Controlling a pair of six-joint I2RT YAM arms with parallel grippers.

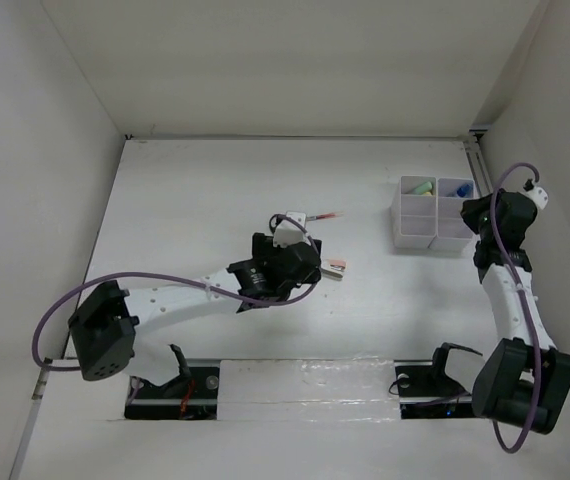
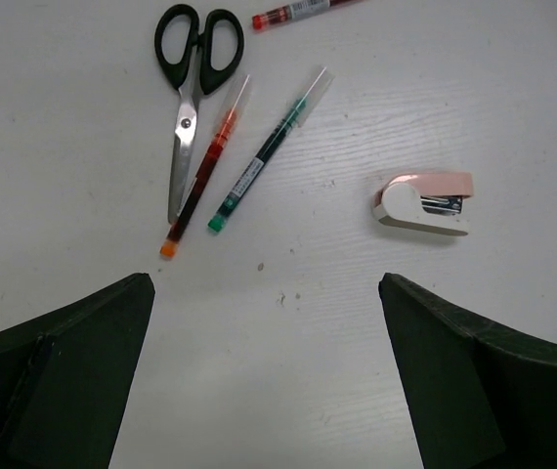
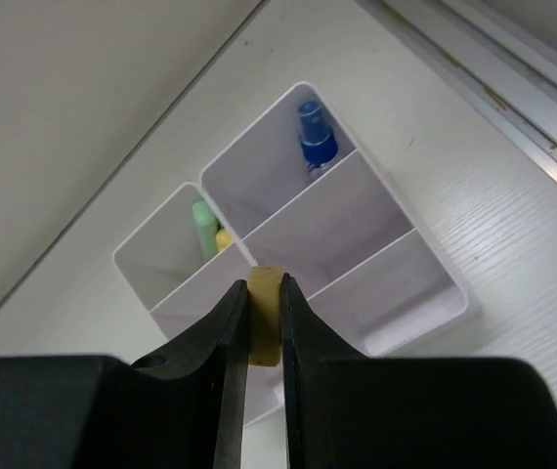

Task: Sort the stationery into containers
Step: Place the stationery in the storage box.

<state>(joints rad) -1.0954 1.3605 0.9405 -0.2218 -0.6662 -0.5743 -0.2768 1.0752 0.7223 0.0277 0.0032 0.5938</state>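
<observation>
My right gripper is shut on a small yellowish block and holds it above the white organizer box, over its middle dividers. In the top view the right gripper is at the right side of the box. A light green marker and a blue item stand in the far compartments. My left gripper is open and empty above the table. Beyond it lie black-handled scissors, an orange pen, a green pen, a red pen and a white-pink stapler.
White walls close in the table at the back and both sides. A metal rail runs along the right wall next to the box. In the top view my left gripper hides the scissors and most of the pens; the white-pink piece shows beside it.
</observation>
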